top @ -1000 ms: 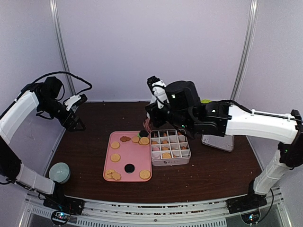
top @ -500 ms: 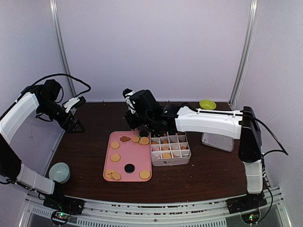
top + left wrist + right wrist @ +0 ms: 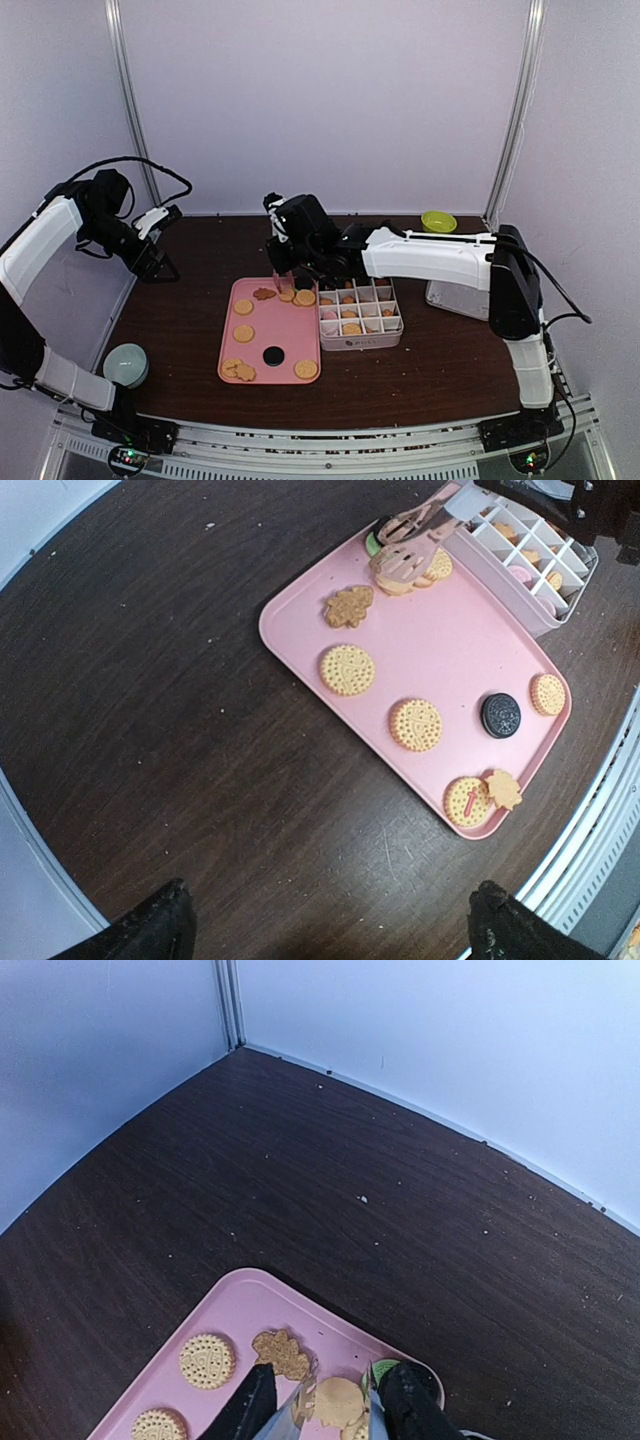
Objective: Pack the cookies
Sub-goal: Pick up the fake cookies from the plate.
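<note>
The cookies lie scattered on a pink tray: golden rounds, a leaf shape and a black one. More fill the white divided box to the tray's right. My right gripper is shut on clear plastic tongs at the tray's far right corner. The tong blades stand apart on either side of a golden cookie, beside a green one. My left gripper hangs open and empty above bare table, left of the tray.
A green bowl sits at the back right. A clear container stands right of the box. A pale round object rests at the front left. Walls close in behind and at both sides.
My right arm has swung left from above the box to the tray's far right corner, and the tongs have spread a little. My left arm has hardly moved.
</note>
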`<state>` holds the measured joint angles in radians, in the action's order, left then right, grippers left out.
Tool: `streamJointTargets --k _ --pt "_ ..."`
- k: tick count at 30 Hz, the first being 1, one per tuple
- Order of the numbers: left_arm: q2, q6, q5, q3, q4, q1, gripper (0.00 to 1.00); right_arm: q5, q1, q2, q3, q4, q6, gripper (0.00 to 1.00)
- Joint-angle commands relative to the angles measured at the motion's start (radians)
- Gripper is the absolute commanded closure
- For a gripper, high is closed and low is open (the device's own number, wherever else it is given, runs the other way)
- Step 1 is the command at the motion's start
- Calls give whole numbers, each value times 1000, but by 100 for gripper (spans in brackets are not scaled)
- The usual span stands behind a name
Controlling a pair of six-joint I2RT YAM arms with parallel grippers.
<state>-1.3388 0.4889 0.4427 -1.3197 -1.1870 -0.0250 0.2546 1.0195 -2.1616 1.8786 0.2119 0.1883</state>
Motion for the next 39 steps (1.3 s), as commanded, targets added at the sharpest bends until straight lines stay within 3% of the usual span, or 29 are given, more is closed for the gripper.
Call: streamJointTargets --k 1,22,35,39 --pt "9 11 20 -5 12 10 2 -28 -5 -11 18 -42 26 62" --pt "6 13 27 -7 11 10 2 -15 -5 -39 -15 -24 -4 57" --pt "4 14 37 -14 8 10 2 -18 22 -6 -33 -35 -1 74" --pt "6 16 38 -14 9 9 2 -12 22 45 -45 -40 -12 75"
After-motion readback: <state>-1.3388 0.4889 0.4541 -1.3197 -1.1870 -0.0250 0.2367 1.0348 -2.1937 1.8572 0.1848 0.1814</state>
